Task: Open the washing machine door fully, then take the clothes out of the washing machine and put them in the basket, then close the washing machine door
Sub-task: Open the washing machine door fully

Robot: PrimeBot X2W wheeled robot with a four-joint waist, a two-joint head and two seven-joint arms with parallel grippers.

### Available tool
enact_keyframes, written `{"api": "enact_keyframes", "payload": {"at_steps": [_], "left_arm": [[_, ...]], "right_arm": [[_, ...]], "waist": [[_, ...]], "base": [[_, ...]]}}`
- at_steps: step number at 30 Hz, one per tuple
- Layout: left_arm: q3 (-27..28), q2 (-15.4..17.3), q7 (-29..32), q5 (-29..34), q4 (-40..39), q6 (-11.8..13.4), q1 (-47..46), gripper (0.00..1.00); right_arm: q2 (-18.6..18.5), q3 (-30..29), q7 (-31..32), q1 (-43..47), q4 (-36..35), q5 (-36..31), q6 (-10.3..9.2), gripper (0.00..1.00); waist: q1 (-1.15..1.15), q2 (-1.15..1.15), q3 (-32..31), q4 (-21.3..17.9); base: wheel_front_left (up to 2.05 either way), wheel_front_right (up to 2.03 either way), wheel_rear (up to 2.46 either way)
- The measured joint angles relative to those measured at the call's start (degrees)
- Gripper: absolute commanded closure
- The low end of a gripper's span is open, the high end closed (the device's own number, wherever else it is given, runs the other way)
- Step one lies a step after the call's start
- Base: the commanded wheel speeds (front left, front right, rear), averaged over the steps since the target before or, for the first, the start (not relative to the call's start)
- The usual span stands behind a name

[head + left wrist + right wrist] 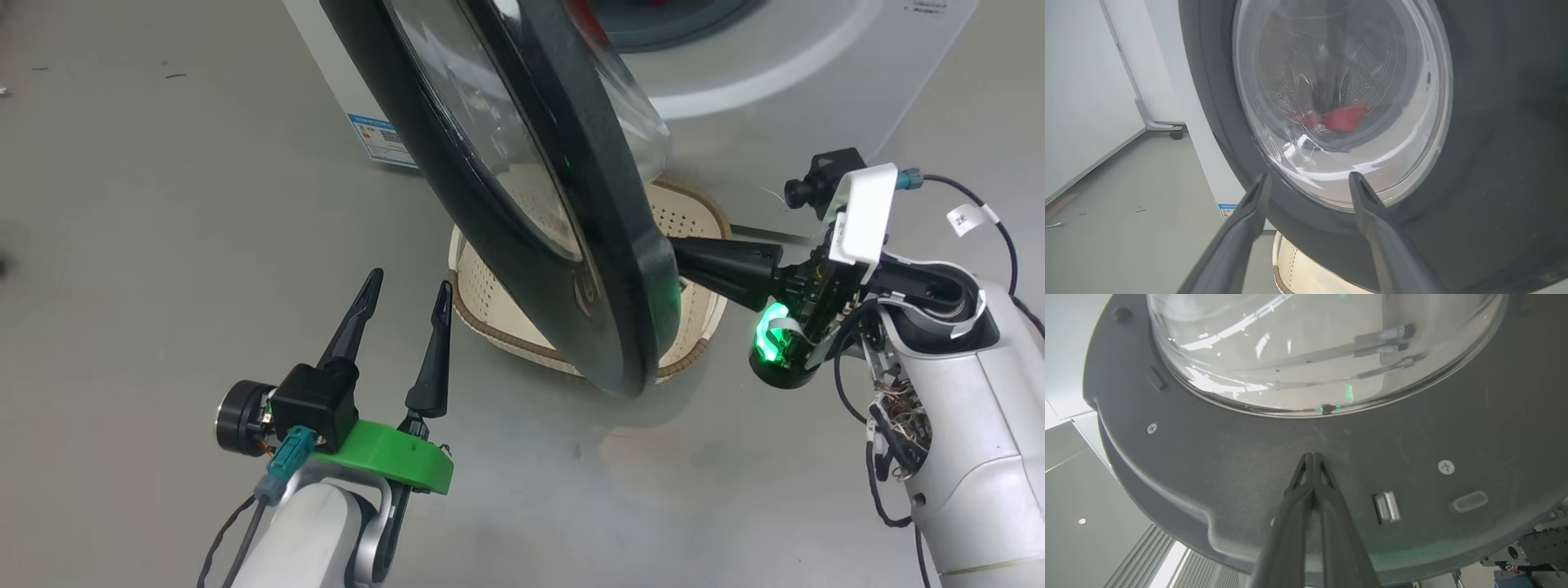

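Right tool (1312,457) pinched together, tip against inner rim of washing machine door (629,310), prob. to shove it wider; left tool (412,280) spread apart, near-left; clothes (1345,118) in drum, basket (694,216) beneath door

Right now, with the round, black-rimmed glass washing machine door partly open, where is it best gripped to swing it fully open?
Likely the free edge of the thick black rim on the washing machine door, approached from the robot's side with fingers astride its thickness: it stands edge-on there, while the bulging clear glass bowl is smooth. The open left gripper could straddle it.
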Motion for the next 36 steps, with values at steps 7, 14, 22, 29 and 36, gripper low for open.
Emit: {"api": "enact_keyframes", "payload": {"at_steps": [7,14,22,29,36], "left_arm": [[-0.1,0.0,0.0,0.5,1.0,0.0,1.4,0.00],[-0.2,0.0,0.0,0.5,1.0,0.0,2.2,0.00],[0.2,0.0,0.0,0.5,1.1,0.0,2.7,0.00],[0.1,0.1,0.0,0.5,1.2,0.0,3.2,0.00],[0.2,0.1,0.0,0.5,1.3,0.0,3.4,0.00]], "right_arm": [[2.1,1.7,-0.5,3.0,-0.3,0.0,0.01,1.00],[2.4,2.7,-1.5,4.7,-0.7,0.0,-0.02,1.00],[2.9,4.2,-2.7,6.1,-0.9,0.0,-0.08,1.00],[3.2,5.1,-3.4,7.4,-1.1,0.0,0.03,1.00],[3.8,6.2,-4.1,8.2,-1.4,0.1,0.02,1.00]], "waist": [[0.00,0.00,-2.0,1.3],[0.00,0.00,-3.3,2.8],[0.00,0.00,-4.5,3.7],[0.00,0.00,-5.3,4.0],[0.00,0.00,-5.9,4.3]], "base": [[0.00,0.00,0.00],[0.00,0.00,0.00],[0.00,0.00,0.00],[0.00,0.00,0.00],[0.00,0.00,0.00]]}}
